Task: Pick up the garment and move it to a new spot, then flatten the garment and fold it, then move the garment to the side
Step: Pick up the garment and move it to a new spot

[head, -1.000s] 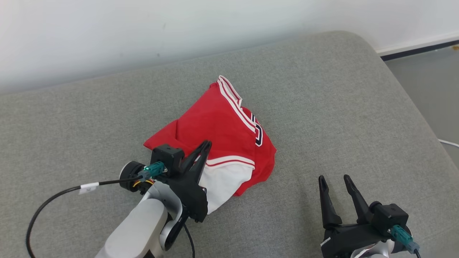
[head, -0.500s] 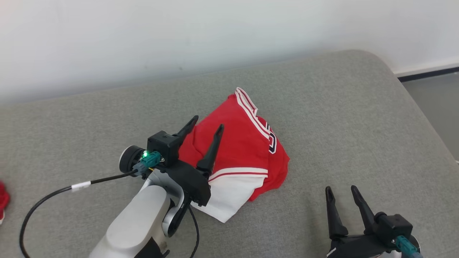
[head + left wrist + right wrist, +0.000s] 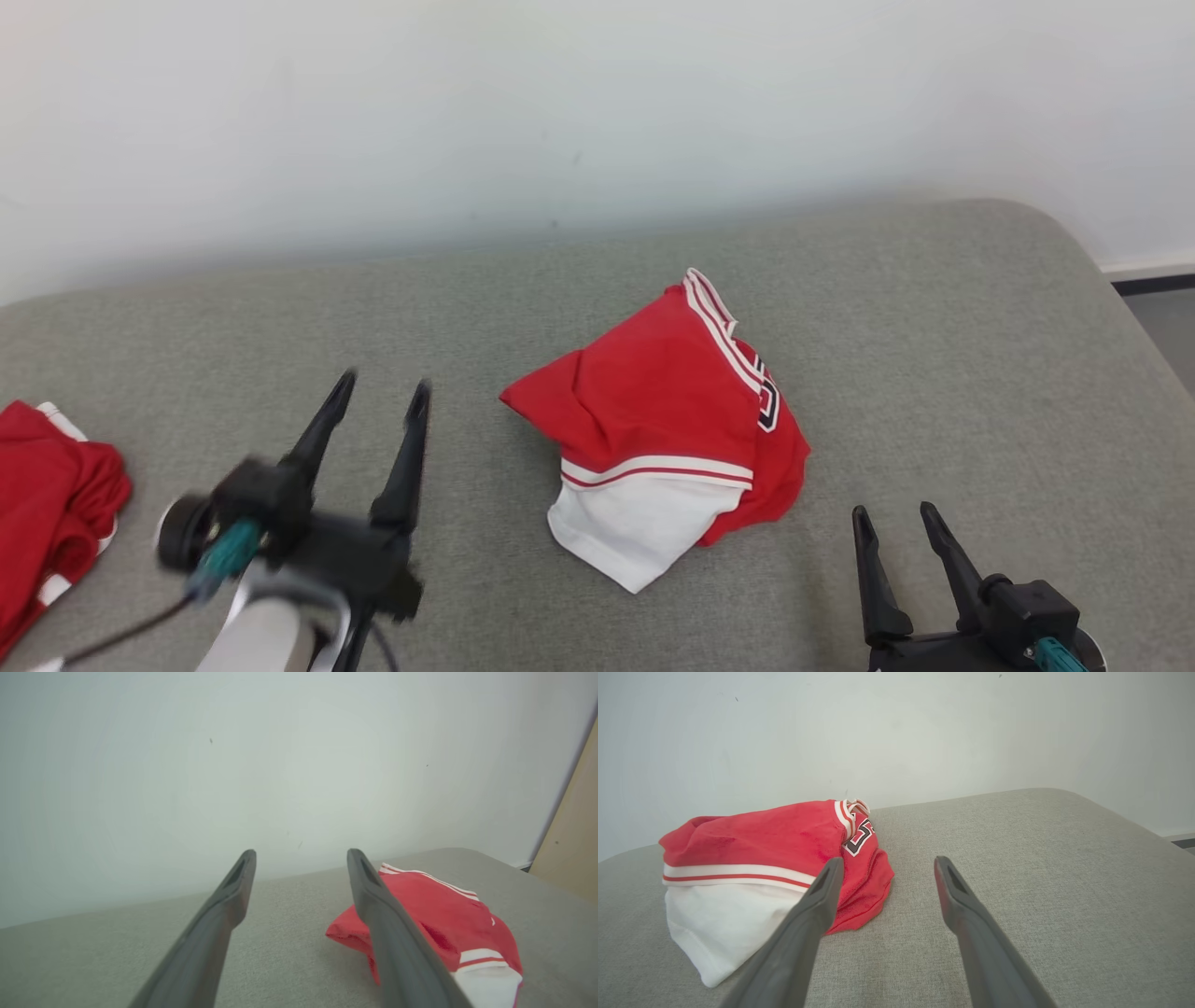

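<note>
- Released since a second ago: my left gripper was pinched on the garment; now its fingers stand apart, well to the left of it, blurred.
- Folded, red over white, the garment lies mid-way along the cushion, touching neither gripper.
- My right gripper, fingers apart, sits near its lower right corner.
- Bare cushion all round; rounded edge at right, wall behind.
- Far left: a red cloth.
</note>
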Controlling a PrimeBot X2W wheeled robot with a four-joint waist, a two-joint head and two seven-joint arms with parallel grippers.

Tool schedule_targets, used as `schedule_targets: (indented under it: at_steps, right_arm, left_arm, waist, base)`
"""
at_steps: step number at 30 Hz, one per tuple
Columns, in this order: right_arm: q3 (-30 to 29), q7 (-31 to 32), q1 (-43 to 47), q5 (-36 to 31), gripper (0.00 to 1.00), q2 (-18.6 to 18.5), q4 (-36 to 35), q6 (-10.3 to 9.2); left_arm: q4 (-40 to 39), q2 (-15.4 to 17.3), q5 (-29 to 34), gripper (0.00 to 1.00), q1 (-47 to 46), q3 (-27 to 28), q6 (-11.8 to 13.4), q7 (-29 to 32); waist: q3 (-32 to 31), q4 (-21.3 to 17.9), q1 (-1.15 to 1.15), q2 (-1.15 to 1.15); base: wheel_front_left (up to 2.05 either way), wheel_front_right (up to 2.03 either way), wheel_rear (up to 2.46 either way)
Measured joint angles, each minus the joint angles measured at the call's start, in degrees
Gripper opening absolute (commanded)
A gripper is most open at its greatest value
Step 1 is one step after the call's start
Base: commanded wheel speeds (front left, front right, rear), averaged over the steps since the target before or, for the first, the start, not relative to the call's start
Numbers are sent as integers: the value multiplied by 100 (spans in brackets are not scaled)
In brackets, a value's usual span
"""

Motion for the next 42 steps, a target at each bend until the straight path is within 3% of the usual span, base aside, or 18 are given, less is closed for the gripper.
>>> schedule_targets:
  at_steps: [6,14,33,42]
  right_arm:
    - [21,0,47,-48,100,2,-65,0]
    - [-4,0,139,-60,100,-1,-77,0]
    - [-56,0,240,-103,100,-1,-71,0]
    - [-75,0,255,-120,100,0,-46,0]
  left_arm:
    - [-771,66,397,100,1222,931,91,0]
    - [-923,-248,712,100,2209,1769,-42,1]
    - [-1031,-1012,1723,100,2821,2984,-485,0]
    - [-1014,-1160,1985,100,2860,3151,-609,1]
  waist:
    - [-98,186,0,0]
    - [-160,345,0,1]
    - [-121,521,1,0]
    - [-116,586,1,0]
  base:
    - [0,0,0]
    - [0,0,0]
    - [0,0,0]
    - [0,0,0]
